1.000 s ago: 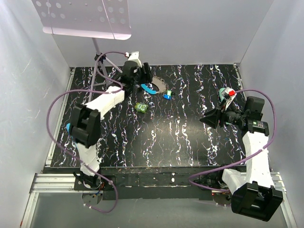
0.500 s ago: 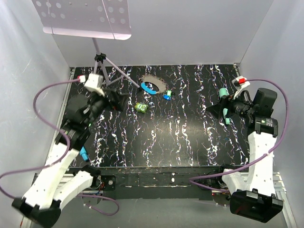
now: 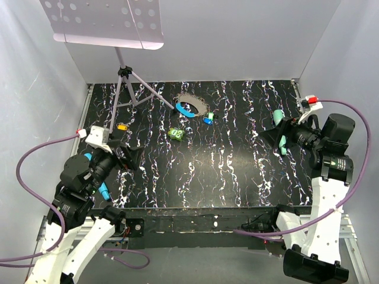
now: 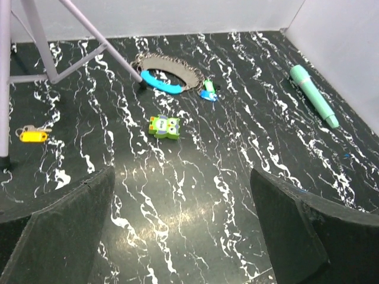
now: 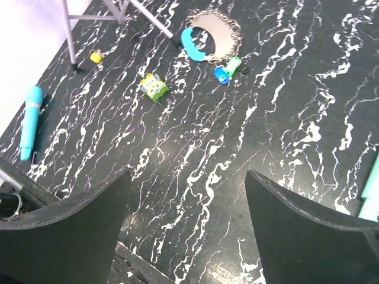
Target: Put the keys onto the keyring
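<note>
The keyring (image 3: 193,102), a loop of grey beaded chain with a blue curved clip (image 3: 188,110), lies flat at the far middle of the table. Two tiny keys (image 3: 209,117), one blue and one teal-green, lie together just right of it. The left wrist view shows the keyring (image 4: 169,64) and keys (image 4: 208,92) far ahead. In the right wrist view the keyring (image 5: 217,31) and keys (image 5: 227,69) are also distant. My left gripper (image 3: 128,158) hovers open and empty at the near left. My right gripper (image 3: 272,135) is open and empty at the right.
A green lumpy object (image 3: 175,134) sits near the middle. A small orange-yellow tag (image 3: 122,126) lies by the tripod (image 3: 125,83). A teal marker (image 3: 279,118) lies under my right gripper. A blue marker (image 3: 104,191) lies beneath the left arm.
My left arm has pulled back from the keyring to the near left. The right arm has drawn back to the right. Both grippers have opened wider.
</note>
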`<state>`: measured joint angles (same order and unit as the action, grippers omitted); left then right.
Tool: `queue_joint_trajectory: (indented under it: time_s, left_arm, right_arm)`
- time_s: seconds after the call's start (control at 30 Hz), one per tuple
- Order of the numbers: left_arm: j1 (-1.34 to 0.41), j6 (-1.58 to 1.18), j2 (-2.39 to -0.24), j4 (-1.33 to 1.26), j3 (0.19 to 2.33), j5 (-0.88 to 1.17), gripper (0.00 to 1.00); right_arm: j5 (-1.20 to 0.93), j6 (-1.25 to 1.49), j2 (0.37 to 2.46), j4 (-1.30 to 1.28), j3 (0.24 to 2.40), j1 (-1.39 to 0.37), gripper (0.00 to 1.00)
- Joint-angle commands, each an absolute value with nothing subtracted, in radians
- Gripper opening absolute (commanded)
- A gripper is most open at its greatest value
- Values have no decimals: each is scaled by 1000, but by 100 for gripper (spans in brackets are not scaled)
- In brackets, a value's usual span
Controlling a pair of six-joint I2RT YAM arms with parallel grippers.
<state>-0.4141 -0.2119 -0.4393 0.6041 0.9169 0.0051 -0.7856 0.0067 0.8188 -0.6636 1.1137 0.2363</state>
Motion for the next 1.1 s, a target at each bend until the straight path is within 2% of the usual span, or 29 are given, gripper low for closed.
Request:
queue_joint_trajectory:
  time_s: [0.0,0.13,1.07]
  left_arm:
    - [-411,-212,-434,686,956,-35,98]
    - [-410,-204,-416,693,960,-25,98]
    - [-411,-261,-353,707,954,57,98]
  right_arm:
    - [-664,136,784,-631,1120,242,87]
    - [-603,170,752,-626,1109,242,88]
    - [-709,166,706,-580,1023,250,91]
